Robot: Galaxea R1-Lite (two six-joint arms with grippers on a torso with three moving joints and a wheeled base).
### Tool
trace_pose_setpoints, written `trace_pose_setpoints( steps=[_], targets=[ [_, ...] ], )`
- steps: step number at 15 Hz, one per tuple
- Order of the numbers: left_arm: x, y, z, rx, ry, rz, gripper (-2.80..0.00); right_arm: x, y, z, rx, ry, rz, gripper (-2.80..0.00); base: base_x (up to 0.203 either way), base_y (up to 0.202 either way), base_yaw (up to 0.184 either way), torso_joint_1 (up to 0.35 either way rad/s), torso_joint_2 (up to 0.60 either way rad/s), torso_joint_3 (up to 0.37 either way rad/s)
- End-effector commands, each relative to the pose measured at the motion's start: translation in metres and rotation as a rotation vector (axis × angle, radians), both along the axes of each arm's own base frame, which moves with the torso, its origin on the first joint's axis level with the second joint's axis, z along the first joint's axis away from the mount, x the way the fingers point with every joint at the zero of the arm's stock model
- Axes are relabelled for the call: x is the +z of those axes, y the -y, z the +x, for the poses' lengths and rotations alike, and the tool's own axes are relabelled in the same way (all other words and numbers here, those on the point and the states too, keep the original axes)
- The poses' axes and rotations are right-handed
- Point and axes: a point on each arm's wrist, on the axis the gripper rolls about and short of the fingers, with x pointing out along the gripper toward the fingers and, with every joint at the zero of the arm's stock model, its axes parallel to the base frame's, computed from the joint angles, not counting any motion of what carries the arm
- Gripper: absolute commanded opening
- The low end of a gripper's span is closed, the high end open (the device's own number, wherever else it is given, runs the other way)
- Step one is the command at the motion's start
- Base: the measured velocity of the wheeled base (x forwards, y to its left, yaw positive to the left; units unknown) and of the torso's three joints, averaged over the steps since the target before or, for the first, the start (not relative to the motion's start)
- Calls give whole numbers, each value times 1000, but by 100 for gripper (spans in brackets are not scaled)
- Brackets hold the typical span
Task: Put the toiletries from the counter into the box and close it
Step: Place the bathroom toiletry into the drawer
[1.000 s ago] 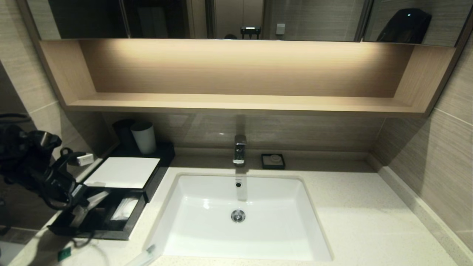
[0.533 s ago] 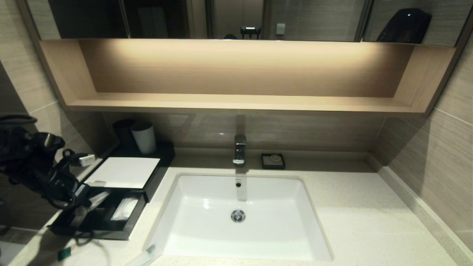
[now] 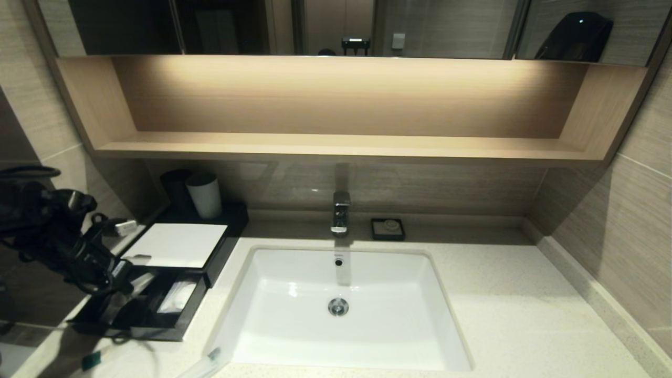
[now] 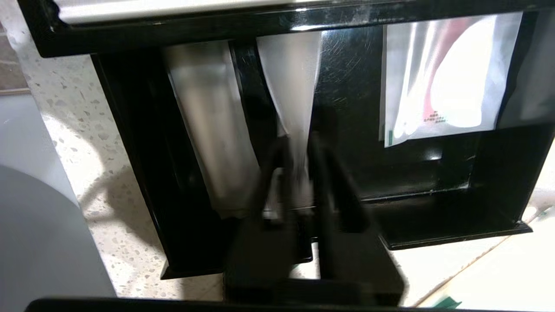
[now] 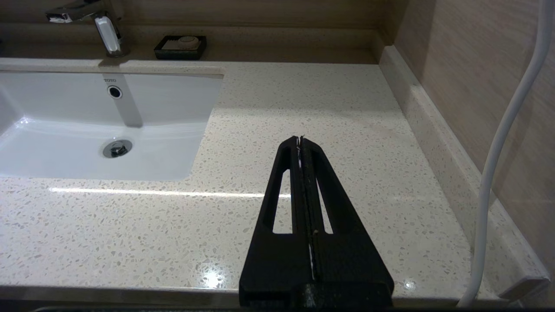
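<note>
The left gripper (image 4: 299, 156) hung over the open drawer (image 4: 433, 203) of the box (image 3: 176, 244). A second before, it had pinched a slim packet (image 4: 290, 78) tight. Now its fingers had only just started to part, with the packet's end between them, so it looked like it was letting go. The packet lay in a narrow slot, next to another packet (image 4: 212, 125). Two more packets (image 3: 207, 362) waited on the worktop (image 3: 525, 315), so the box could not be shut yet. The right gripper (image 5: 300, 143) rested, pressed together
</note>
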Motion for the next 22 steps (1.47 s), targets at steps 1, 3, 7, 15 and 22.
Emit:
trace_pose_setpoints(
  steps=[1, 3, 7, 15, 22],
  targets=[
    [-1, 1, 1, -4, -5, -3, 0, 0, 0, 0, 0, 0, -1, -280, 0, 0, 0, 0, 0, 0],
    [0, 3, 1, -6, -8, -5, 0, 0, 0, 0, 0, 0, -1, -280, 0, 0, 0, 0, 0, 0],
    [12, 4, -3, 1, 19, 1, 0, 0, 0, 0, 0, 0, -1, -280, 0, 0, 0, 0, 0, 0],
    [47, 13, -28, 46, 84, 3, 0, 0, 0, 0, 0, 0, -1, -280, 0, 0, 0, 0, 0, 0],
    [90, 31, -83, 154, 167, 0, -280, 0, 0, 0, 0, 0, -1, -280, 0, 0, 0, 0, 0, 0]
  ],
)
